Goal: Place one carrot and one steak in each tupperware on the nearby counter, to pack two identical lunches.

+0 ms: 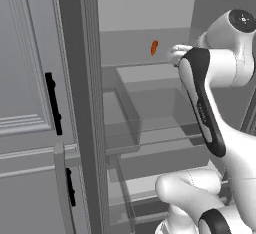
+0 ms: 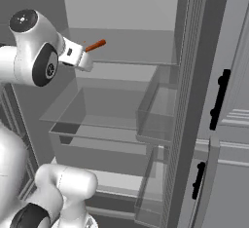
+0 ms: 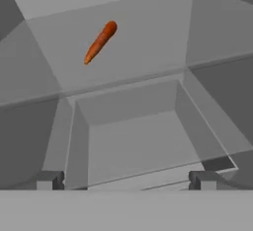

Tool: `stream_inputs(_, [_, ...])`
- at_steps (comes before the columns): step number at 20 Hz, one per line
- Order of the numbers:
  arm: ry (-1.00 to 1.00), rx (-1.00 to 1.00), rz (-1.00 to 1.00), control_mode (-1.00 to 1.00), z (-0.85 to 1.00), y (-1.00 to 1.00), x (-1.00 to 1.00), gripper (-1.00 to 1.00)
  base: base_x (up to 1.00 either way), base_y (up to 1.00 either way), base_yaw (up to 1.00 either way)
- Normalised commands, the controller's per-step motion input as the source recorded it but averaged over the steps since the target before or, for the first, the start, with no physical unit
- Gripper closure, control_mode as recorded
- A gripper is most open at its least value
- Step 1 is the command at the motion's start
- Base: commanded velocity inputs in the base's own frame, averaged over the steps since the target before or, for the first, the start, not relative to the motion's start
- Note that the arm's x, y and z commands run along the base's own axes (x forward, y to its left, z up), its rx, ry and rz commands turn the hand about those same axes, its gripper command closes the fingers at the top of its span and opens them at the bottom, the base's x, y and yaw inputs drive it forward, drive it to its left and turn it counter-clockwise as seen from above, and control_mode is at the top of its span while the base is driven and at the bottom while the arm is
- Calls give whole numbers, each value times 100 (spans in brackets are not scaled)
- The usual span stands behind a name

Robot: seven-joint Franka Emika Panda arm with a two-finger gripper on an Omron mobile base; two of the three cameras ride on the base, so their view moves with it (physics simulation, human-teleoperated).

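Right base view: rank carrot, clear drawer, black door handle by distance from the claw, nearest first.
1. carrot, on the shelf just beyond the claw.
2. clear drawer, below the claw.
3. black door handle, far right on the door.

1. Light is even, flat and dim-grey, with no visible source.
2. No shadow shows below the carrot [image 3: 100, 41], under the shelf.
3. No glare appears; edges look slightly soft, without distortion.
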Motion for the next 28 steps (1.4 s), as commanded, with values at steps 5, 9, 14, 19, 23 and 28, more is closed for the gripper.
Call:
stream_inputs(5, [3,0,-3,-100,-4,8,72,-100,0,0,0])
stream_inputs(9, [0,0,0,-100,-27,11,86,-100,0,0,0])
stream_inputs(14, [0,0,0,-100,-28,10,94,-100,0,0,0])
stream_inputs(19, [0,0,-4,-100,-9,5,94,-100,0,0,0])
stream_inputs(23, [-2,0,-5,-100,-19,6,91,-100,0,0,0])
stream_inputs(28, [0,-1,-7,-100,-23,4,85,-100,0,0,0])
